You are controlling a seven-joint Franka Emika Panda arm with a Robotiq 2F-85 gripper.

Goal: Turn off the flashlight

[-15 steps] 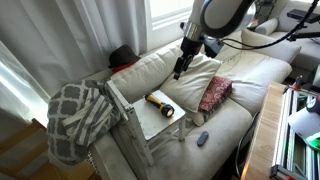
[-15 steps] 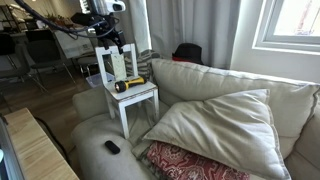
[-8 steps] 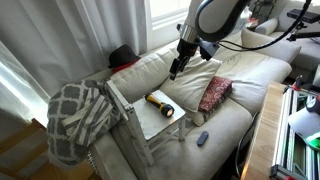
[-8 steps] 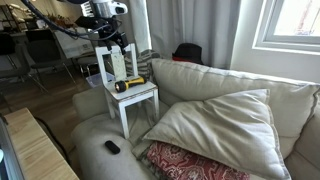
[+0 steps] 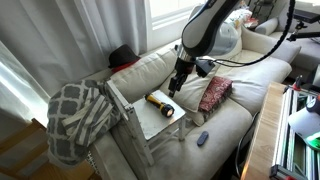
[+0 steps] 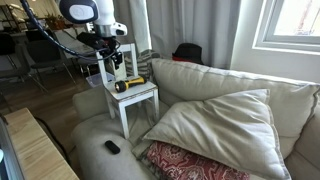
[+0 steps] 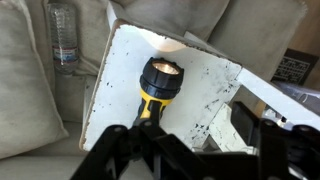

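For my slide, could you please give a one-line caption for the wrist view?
Open gripper above the lit yellow flashlight lying on a white chair seat.

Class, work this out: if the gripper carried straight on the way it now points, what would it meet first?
Most likely the flashlight, lying on the white chair seat behind the left finger in the wrist view. The gripper hangs above it, though depth is uncertain.

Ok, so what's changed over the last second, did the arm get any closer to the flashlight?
Yes. The arm came down, so the tool now hangs lower and closer above the flashlight, open and holding nothing. The flashlight lies where it was on the white chair seat, untouched. The red patterned cushion and the small dark gadget on the sofa have not moved.
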